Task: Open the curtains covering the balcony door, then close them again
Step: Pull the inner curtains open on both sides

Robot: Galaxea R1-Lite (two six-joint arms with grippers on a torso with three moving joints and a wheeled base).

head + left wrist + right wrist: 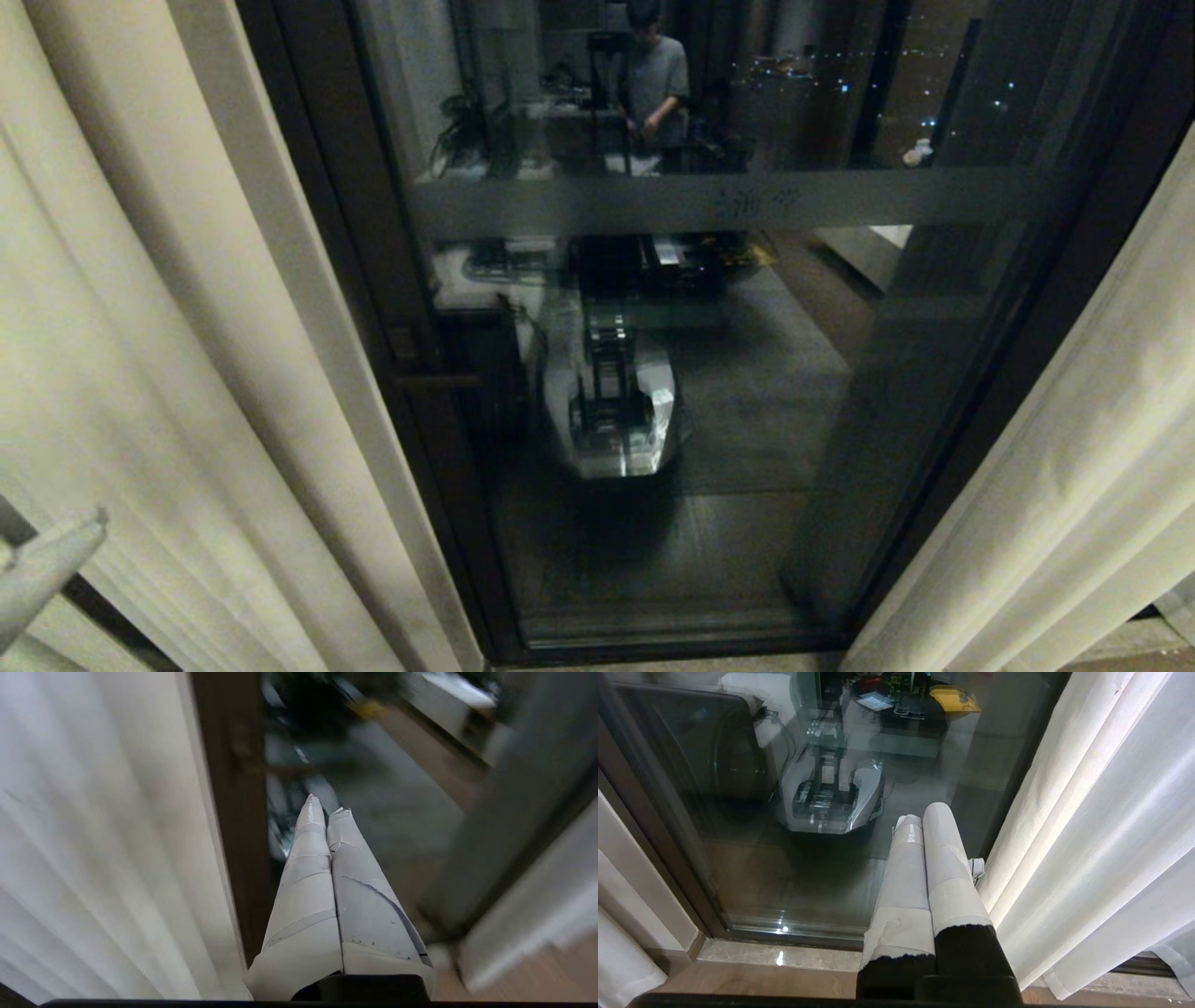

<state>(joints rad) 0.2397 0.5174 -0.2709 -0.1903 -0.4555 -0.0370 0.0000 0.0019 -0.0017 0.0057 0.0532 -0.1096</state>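
The curtains are drawn apart. The left cream panel (pixel 140 327) and the right panel (pixel 1074 467) hang on either side of the uncovered balcony door (pixel 747 392), with its dark frame, frosted band (pixel 709 201) and small handle (pixel 434 380). My left gripper (pixel 89 523) shows at the lower left, in front of the left panel. In the left wrist view the left gripper (pixel 325 807) is shut and holds nothing, just right of that panel's (pixel 103 835) edge, pointing at the door frame (pixel 238 812). My right gripper (pixel 924 814) is shut and empty, low beside the right panel (pixel 1101 835).
The glass reflects the robot's own base (pixel 611 411) and a person (pixel 653 84) standing behind in the room. A stone threshold (pixel 775 956) runs along the foot of the door. The left panel's hem (pixel 626 961) reaches the floor.
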